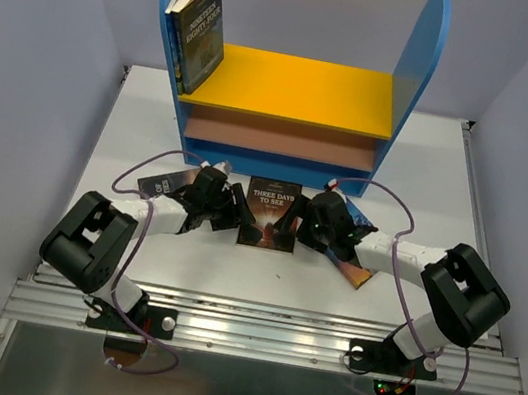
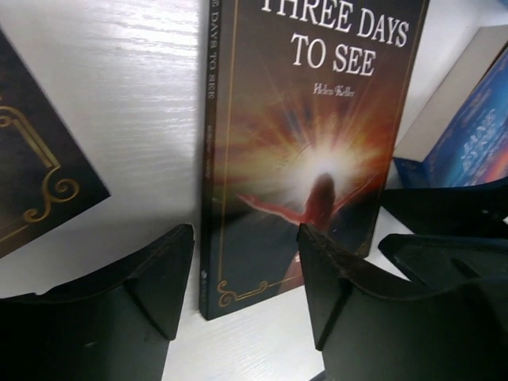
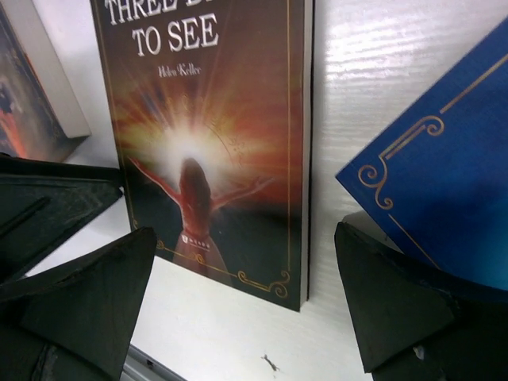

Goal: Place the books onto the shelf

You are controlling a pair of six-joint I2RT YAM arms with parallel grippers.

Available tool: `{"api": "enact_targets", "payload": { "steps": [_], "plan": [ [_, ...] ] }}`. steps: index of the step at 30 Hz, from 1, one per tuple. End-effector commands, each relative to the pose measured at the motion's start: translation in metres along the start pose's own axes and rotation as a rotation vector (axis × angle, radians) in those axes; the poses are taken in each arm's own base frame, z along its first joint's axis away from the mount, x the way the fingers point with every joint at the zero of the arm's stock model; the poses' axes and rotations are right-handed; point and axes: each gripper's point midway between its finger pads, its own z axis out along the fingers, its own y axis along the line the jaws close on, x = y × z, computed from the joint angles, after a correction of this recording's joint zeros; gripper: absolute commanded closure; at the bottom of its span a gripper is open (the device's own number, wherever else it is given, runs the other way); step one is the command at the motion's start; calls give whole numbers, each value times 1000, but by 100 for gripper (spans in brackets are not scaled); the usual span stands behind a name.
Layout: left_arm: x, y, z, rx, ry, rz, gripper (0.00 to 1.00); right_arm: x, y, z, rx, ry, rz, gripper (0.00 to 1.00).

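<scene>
Lying flat on the white table (image 1: 132, 135), the dark brown paperback "Three Days to See" (image 1: 271, 209) sits between two grippers. The black left gripper (image 2: 246, 232), at its 9 o'clock, is open over the spine. The black right gripper (image 3: 246, 234), at 3 o'clock, is wide open. Both hold nothing. At 12 o'clock stands the blue-and-yellow shelf (image 1: 420, 51).

A white tabletop (image 1: 448, 188) with a faint wood grain was seen, enclosed on three sides by plain pale lavender walls (image 1: 22, 66). Along the near edge of the tabletop a ribbed aluminium rail (image 1: 262, 331) was fixed. A small dark speck (image 3: 270, 363) was noted on the tabletop, toward that near edge.
</scene>
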Motion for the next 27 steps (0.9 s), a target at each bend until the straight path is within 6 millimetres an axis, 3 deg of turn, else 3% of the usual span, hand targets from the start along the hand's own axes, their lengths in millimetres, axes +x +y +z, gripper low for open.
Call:
{"api": "enact_targets", "payload": {
  "steps": [1, 2, 7, 9, 11, 14, 16, 24, 27],
  "plan": [
    [13, 14, 12, -49, 45, 17, 36, 0, -4, 9, 16, -26, 49, 0],
    [14, 13, 13, -47, 50, 21, 44, 1, -5, 12, 20, -18, 47, 0],
    [18, 13, 22, -54, 69, 37, 60, 9, 1, 17, -20, 16, 51, 4],
    [20, 15, 24, -69, 75, 27, 71, 12, 9, 19, -54, 47, 25, 9],
    [22, 19, 26, -83, 80, 18, 77, 16, 15, 18, -81, 79, -9, 17],
    [25, 20, 27, -87, 85, 17, 82, 16, 28, 12, -119, 100, -58, 21],
    [26, 19, 26, -86, 86, 18, 83, 14, 37, 6, -144, 88, -84, 25],
    [36, 16, 22, -94, 94, 38, 83, -14, 67, -24, -214, 0, -166, 25],
    [40, 16, 22, -96, 100, 42, 83, -14, 79, -30, -270, 5, -176, 25]
  ]
}}
